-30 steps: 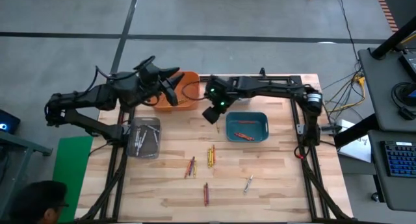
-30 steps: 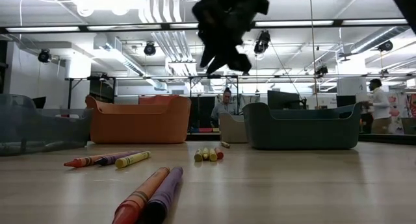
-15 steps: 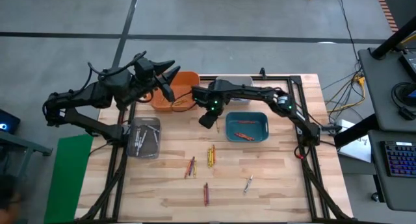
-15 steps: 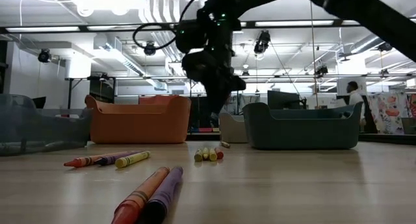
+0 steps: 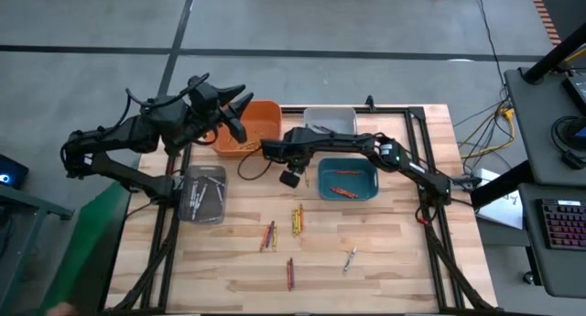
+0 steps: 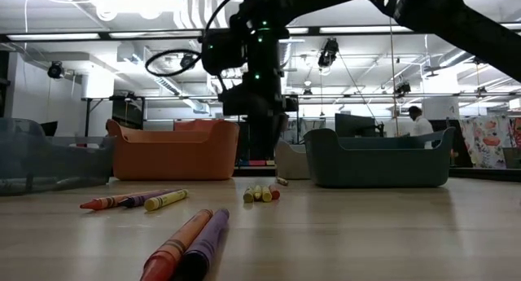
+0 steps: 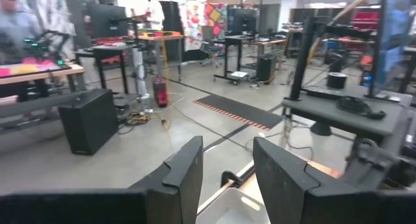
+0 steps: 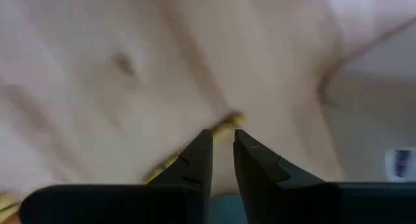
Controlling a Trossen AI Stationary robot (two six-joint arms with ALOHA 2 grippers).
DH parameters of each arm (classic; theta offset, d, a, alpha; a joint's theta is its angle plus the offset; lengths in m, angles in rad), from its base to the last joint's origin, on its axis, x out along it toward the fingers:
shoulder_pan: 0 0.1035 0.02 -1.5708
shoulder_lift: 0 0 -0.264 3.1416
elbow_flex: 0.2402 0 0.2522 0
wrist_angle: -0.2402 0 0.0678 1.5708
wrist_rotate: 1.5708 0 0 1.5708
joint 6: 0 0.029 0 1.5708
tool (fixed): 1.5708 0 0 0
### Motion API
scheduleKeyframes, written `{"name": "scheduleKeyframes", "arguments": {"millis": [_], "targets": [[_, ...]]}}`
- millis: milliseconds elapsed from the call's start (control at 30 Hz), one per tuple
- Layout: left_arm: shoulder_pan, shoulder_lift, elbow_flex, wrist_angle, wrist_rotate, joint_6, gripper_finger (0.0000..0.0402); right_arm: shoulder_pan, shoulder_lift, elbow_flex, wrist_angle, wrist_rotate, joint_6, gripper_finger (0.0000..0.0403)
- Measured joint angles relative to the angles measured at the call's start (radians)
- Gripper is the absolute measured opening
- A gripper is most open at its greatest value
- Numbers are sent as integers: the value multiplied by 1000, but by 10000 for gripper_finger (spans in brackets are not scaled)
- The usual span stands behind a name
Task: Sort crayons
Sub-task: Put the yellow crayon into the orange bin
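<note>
Loose crayons lie flat on the wooden table (image 5: 385, 243): a yellow group (image 5: 298, 219), a red-orange pair (image 5: 269, 234), a cluster of orange, purple and yellow and a grey-white one (image 5: 350, 258). In the low view the same sticks show as a cluster (image 6: 260, 193), a row (image 6: 134, 200) and a near pair (image 6: 189, 244). My right gripper (image 5: 291, 178) (image 6: 265, 151) points down above the table, just far of the yellow group, its fingers (image 8: 223, 134) a narrow gap apart with nothing between. A blurred yellow crayon (image 8: 227, 123) shows past the tips. My left gripper (image 5: 240, 122) (image 7: 227, 146) hovers level over the orange bin, open.
Four bins stand on the far half of the table: orange (image 5: 261, 124), white (image 5: 330, 121), teal (image 5: 348, 179) with red crayons inside, and a clear grey one (image 5: 203, 193) at the left. The near half has free room around the loose crayons. People stand in the room behind.
My right gripper has come down from high above the table and toward its near edge, nearer the yellow crayons, tipping from a slant until it points almost straight down. The crayons have kept their places.
</note>
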Motion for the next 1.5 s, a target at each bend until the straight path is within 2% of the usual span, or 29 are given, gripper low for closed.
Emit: {"name": "scheduleKeyframes", "arguments": {"millis": [67, 267, 533, 700, 933, 1233, 1400, 1500], "targets": [[0, 0, 0, -2, -22, 0, 119, 9, 7, -1, -7, 32, 5, 52], [0, 0, 0, -52, -26, -17, 119, 32, 0, -2, -123, 35, -65, 52], [0, 6, -14, -276, -23, -259, 119, 28, -122, -3, -162, 41, -94, 52], [0, 48, -14, -378, 105, -405, 119, 20, -250, -7, -159, 37, -108, 52], [-17, 225, -14, -350, 293, -534, 119, 8, -485, -70, -118, 128, -166, 52], [-101, 503, -12, -338, 297, -928, 119, 9, -849, -315, 91, 98, -253, 52], [-129, 653, -12, -339, 301, -990, 119, 9, -1014, -491, 242, 88, -269, 52], [-123, 729, -12, -330, 300, -964, 119, 8, -1080, -568, 300, 87, -271, 52]]}}
